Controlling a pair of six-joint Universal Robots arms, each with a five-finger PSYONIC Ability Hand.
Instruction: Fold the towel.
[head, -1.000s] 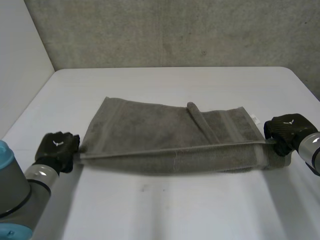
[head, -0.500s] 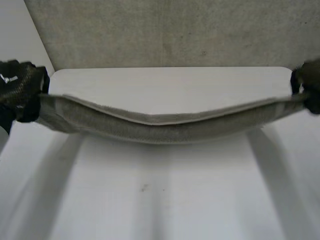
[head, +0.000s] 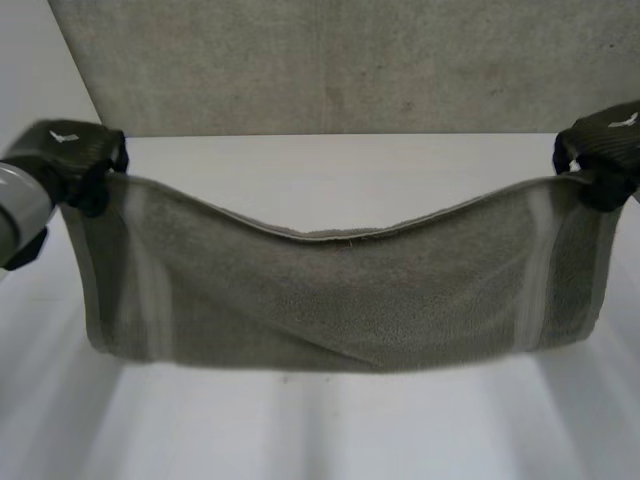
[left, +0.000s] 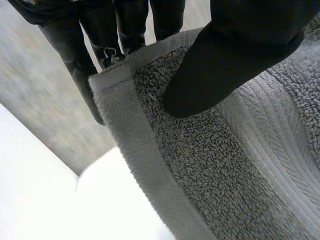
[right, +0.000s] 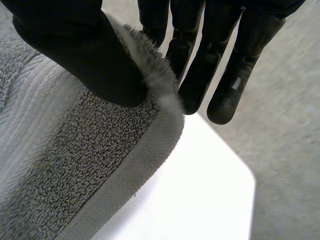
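Both high, wide apart: left robot hand (head: 70, 150), right robot hand (head: 605, 150) each pinch towel (head: 330, 300) top corner

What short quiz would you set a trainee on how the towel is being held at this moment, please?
1. True or false: the towel lies flat on the table.
2. Where on the towel does the left robot hand grip it? A: the middle of the upper edge. B: an upper corner. C: the lower edge.
3. Fill in the missing word: the right robot hand pinches its corner between the thumb and the ___.

Key
1. False: it hangs between the two hands, with its upper edge sagging in the middle.
2. B.
3. fingers.
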